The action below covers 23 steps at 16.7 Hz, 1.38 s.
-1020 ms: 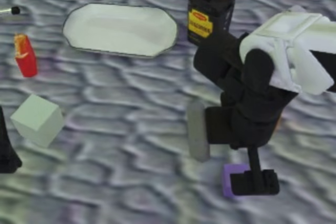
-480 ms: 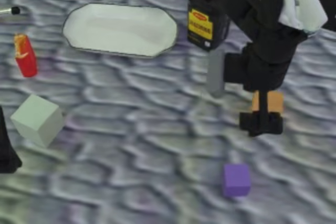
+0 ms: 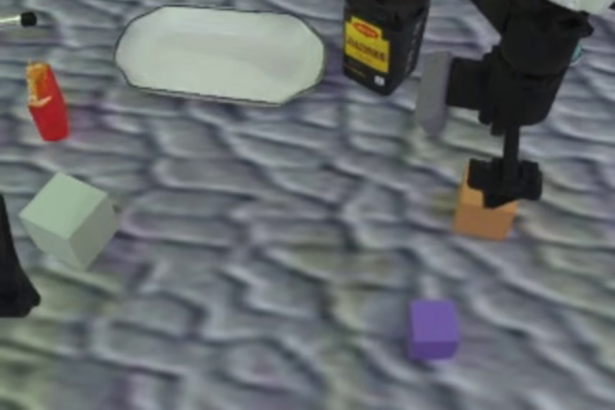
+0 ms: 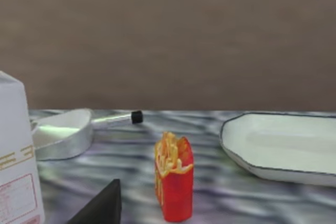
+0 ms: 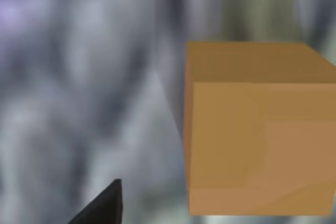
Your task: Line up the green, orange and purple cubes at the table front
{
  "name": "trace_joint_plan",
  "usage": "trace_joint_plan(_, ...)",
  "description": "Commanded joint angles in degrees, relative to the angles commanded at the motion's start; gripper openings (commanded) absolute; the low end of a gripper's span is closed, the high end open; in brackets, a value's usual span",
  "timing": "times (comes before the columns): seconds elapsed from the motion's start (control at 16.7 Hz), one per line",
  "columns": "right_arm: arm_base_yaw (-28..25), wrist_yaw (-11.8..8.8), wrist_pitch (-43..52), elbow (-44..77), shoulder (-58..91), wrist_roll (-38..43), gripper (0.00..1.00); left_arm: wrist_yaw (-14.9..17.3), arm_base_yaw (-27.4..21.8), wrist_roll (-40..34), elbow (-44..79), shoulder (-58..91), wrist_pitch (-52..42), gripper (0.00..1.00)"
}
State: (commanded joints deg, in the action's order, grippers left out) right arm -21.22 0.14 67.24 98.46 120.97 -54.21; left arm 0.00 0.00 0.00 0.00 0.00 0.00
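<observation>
The tan-orange cube [image 3: 478, 218] stands on the table [image 3: 250, 237] at the right, and it fills the right wrist view as the orange cube [image 5: 257, 129]. My right gripper [image 3: 505, 180] hangs over its far edge, open, with one dark finger [image 5: 105, 205] beside the cube and apart from it. Alone near the front right lies the small purple cube [image 3: 432, 328]. The large mint-green cube [image 3: 69, 218] sits at the left. Beside it, at the left edge, my left gripper [image 3: 12, 290] stays parked and open, holding nothing.
A white oval tray [image 3: 139, 55] lies at the back, with a dark bottle with a yellow label [image 3: 384, 31] to its right. A red fries box [image 3: 46, 103] stands at the back left. A metal scoop [image 4: 63, 137] and a white carton [image 4: 16, 171] show in the left wrist view.
My right gripper left the purple cube at the front right and travelled back and to the right, ending above the orange cube. The purple cube stays on the table. The left arm is still.
</observation>
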Motion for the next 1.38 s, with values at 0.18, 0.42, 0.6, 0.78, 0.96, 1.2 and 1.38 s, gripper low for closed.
trace_joint_plan(0.18, 0.1, 0.0, -2.3, -1.8, 0.9, 0.1, 1.00, 0.0, 0.0, 0.0, 0.0, 0.0, 0.0, 1.00)
trace_joint_plan(0.42, 0.1, 0.0, -11.6, -7.4, 4.1, 0.1, 1.00, 0.0, 0.0, 0.0, 0.0, 0.0, 0.0, 1.00)
trace_joint_plan(0.6, 0.1, 0.0, -16.9, -10.8, 6.1, 0.1, 1.00, 0.0, 0.0, 0.0, 0.0, 0.0, 0.0, 1.00)
trace_joint_plan(0.78, 0.1, 0.0, -17.5, -11.3, 6.4, 0.1, 1.00, 0.0, 0.0, 0.0, 0.0, 0.0, 0.0, 1.00)
trace_joint_plan(0.96, 0.1, 0.0, -17.5, -11.3, 6.4, 0.1, 0.85, 0.0, 0.0, 0.0, 0.0, 0.0, 0.0, 1.00)
trace_joint_plan(1.2, 0.1, 0.0, -17.5, -11.3, 6.4, 0.1, 0.55, 0.0, 0.0, 0.0, 0.0, 0.0, 0.0, 1.00)
trace_joint_plan(1.38, 0.1, 0.0, -17.5, -11.3, 6.4, 0.1, 0.32, 0.0, 0.0, 0.0, 0.0, 0.0, 0.0, 1.00)
